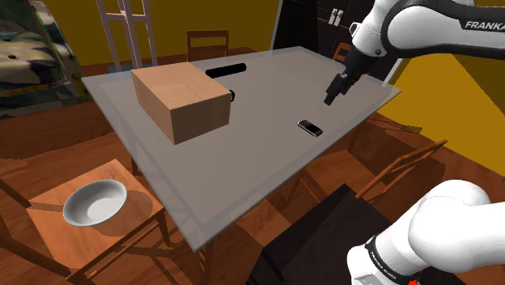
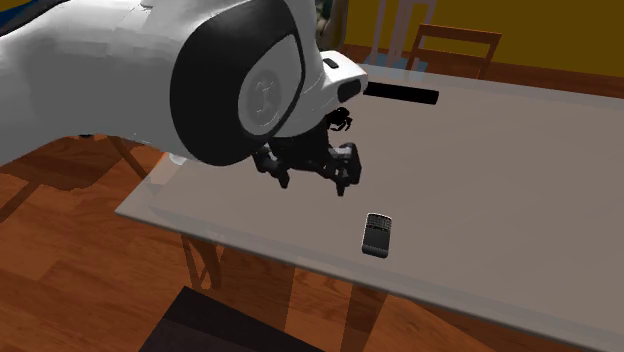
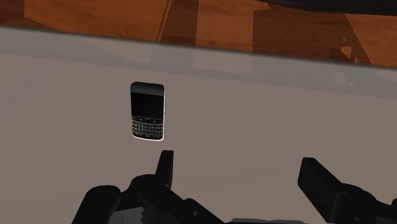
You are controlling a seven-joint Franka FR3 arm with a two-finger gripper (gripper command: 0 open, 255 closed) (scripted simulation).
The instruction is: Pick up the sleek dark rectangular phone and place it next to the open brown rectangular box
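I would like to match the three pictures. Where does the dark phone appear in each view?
Shoulder view: the phone lies on the table, right of the brown box, below-left of the pincer.
Second exterior view: phone at lower middle, near the table's edge, below-right of the pincer.
Wrist view: phone just beyond one finger of the open pincer.
Shared landmark: the black pincer beside it.

- A slim black rectangular phone [image 1: 309, 127] [image 3: 147, 111] with a keypad is lying flat, screen up, on the grey surface [image 1: 267, 170].
- A light brown rectangular box [image 1: 180, 101] is sitting well apart from it.
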